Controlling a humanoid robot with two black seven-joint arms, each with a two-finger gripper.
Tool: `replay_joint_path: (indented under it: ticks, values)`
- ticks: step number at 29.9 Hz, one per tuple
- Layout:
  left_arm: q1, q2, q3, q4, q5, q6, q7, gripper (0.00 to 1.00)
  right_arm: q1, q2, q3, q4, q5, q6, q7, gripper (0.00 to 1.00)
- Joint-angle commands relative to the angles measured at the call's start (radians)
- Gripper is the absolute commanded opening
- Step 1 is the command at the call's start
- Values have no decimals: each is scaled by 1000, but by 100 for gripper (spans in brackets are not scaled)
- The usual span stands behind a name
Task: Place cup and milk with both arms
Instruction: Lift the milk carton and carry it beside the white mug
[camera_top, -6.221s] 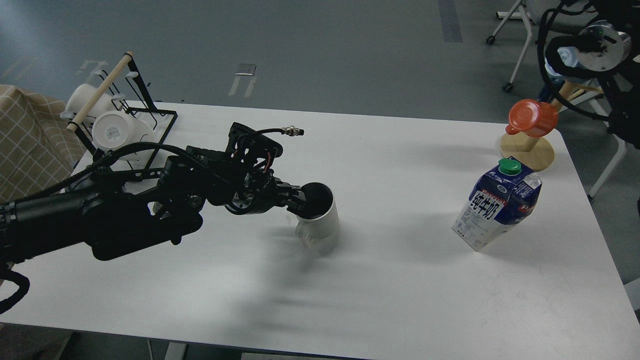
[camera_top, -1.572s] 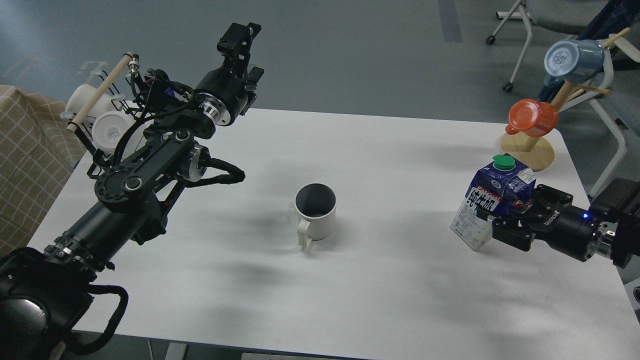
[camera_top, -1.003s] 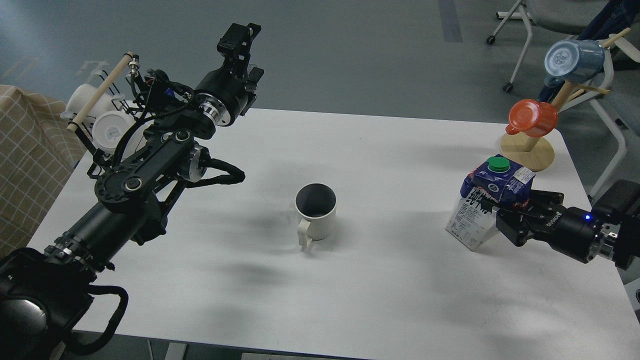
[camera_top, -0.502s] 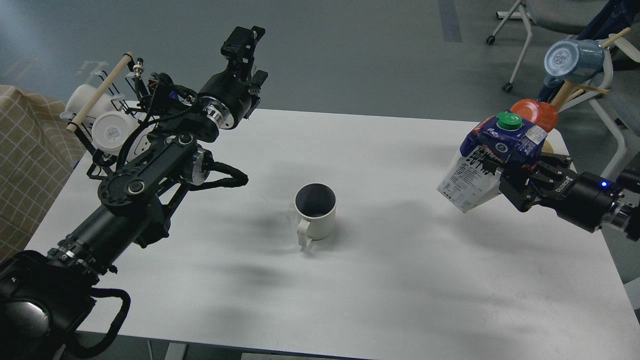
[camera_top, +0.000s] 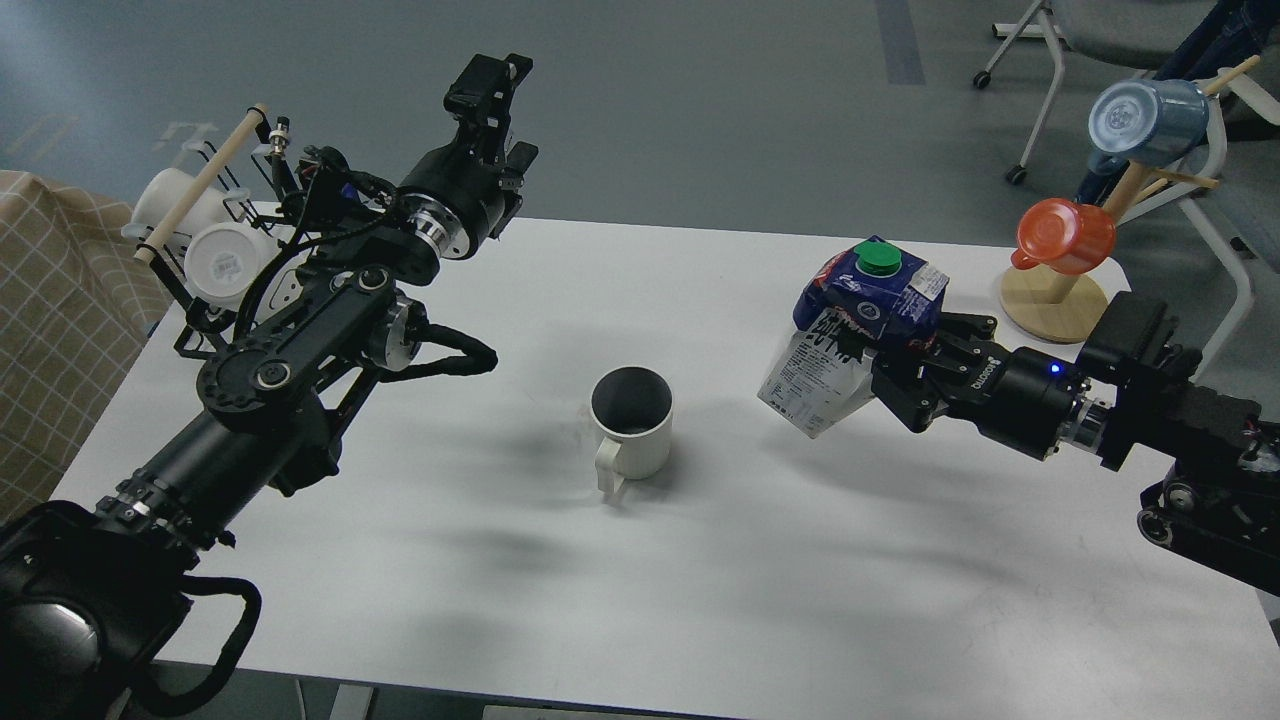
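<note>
The right tool (camera_top: 885, 365) grips the milk (camera_top: 850, 335) by its side, holding it tilted above the bench (camera_top: 800, 600), right of centre. The cup (camera_top: 632, 425) stands upright at mid-bench, handle toward the near edge. The left tool (camera_top: 490, 85) is raised past the far-left edge; I cannot tell its state.

Right hand (camera_top: 890, 372) grips tilted milk (camera_top: 850, 335), seemingly airborne

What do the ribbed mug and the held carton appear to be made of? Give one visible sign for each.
Cup: probably glazed or matte ceramic, judging by its thick white ribbed wall and dark interior.
Milk: coated paperboard, judging by its folded gable top and printed panels, with a plastic-looking green cap.
</note>
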Motion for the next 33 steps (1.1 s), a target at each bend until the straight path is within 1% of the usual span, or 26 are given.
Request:
replay_joint_path:
  ticks: [1,3,8,17,24,33]
  values:
    - [-1,-3,-1,0,0,0,0,98,4,76,-27,-73,1,0,0,0]
    - [-1,-3,-1,0,0,0,2,98,2,119,-46,-112,1,0,0,0]
    - [-1,-6,-1,0,0,0,2,98,1,177,-49,-161,7,0,0,0]
    - [0,-3,-1,0,1,0,2,98,8,265,-49,-204,15,0,0,0]
    - [0,8,-1,-1,0,0,2,98,11,315,-61,-244,14,0,0,0]
    - [0,11,-1,-1,0,0,2,98,11,329,-63,-253,14,0,0,2]
